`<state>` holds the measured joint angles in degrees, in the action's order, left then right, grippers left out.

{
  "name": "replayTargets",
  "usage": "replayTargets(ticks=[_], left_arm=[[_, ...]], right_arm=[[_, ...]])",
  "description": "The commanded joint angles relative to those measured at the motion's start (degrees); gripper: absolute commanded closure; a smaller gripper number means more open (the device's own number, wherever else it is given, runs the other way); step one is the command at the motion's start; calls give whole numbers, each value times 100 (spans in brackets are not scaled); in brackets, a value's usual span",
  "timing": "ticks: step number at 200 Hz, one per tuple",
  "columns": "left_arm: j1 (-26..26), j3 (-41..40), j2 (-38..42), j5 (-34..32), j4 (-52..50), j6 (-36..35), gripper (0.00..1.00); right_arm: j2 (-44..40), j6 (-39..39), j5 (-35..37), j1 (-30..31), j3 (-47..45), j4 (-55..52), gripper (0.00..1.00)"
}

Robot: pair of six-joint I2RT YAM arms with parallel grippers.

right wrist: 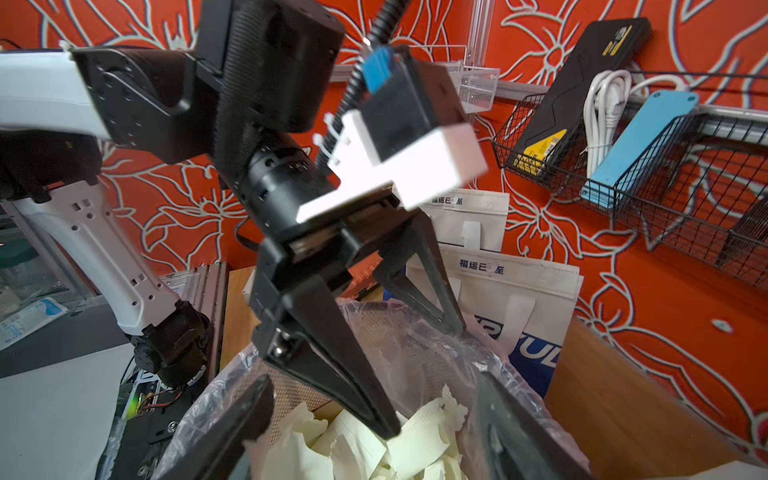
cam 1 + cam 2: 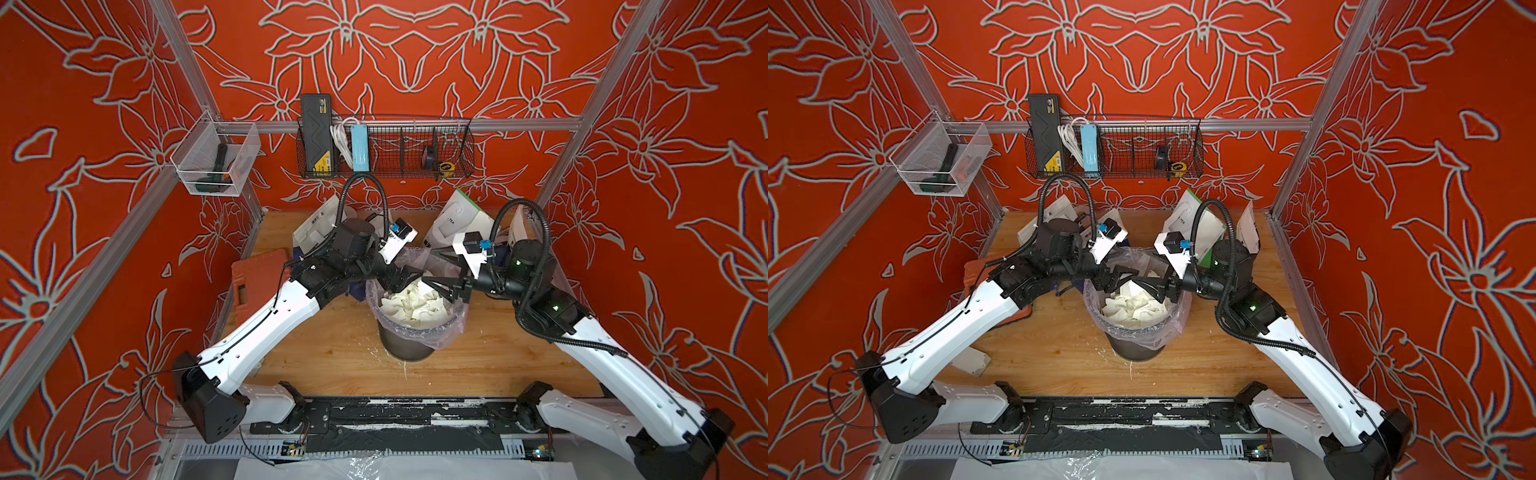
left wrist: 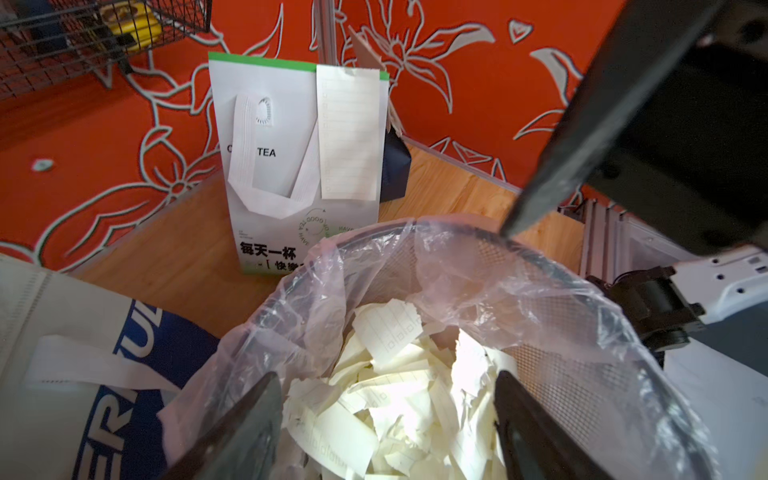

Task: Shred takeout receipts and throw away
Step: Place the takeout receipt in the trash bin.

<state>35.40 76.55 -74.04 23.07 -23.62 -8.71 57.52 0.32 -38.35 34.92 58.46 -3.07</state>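
Top views both show the wooden tabletop (image 2: pixel 332 365) with the two arms reaching in from either side to meet over a dark mesh wastebasket (image 2: pixel 405 349) lined with a clear plastic bag (image 2: pixel 1173 328). Behind it stand the paper bags. On the left arm's side, a white-and-blue lettered bag (image 3: pixel 104 374) sits just beside the basket, with more of the same kind (image 1: pixel 498 299) against the wall. On the right arm's side stands a white-and-green tea bag (image 3: pixel 270 199), upright.

Over the basket's mouth, the left gripper (image 3: pixel 386 374) hangs with its jaws spread wide and nothing between them. The right gripper (image 2: pixel 430 267) faces it, likewise spread and empty. Their tips are close together above the rim.

One whole takeout receipt (image 3: pixel 349 133) hangs flat down the tea bag's face from its top edge. The torn receipt scraps (image 3: pixel 399 399) lie heaped inside the liner, filling much of the basket beneath both claws.
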Motion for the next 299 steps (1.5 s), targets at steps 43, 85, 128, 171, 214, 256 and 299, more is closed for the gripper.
replayTargets(ticks=[43,85,128,171,214,256,299], left_arm=[[-199,-181,735,921,91,-340,19],[-200,-342,631,1734,230,-359,20],[-191,-296,338,2056,537,-340,35],[-190,-303,337,2373,709,-333,72],[-191,-230,277,2111,434,-449,100],[-187,-26,-86,131,-499,-615,100],[-181,19,-70,-58,-745,-670,18]], right_arm=[[191,414,542,-117,397,-205,25],[391,825,-56,-117,417,168,26],[410,1309,-420,-117,280,674,26],[480,1429,-508,-116,221,811,27],[396,1242,-322,-117,267,586,27],[-73,470,969,-134,587,-689,24],[-8,-174,3263,-487,1325,-2611,23]])
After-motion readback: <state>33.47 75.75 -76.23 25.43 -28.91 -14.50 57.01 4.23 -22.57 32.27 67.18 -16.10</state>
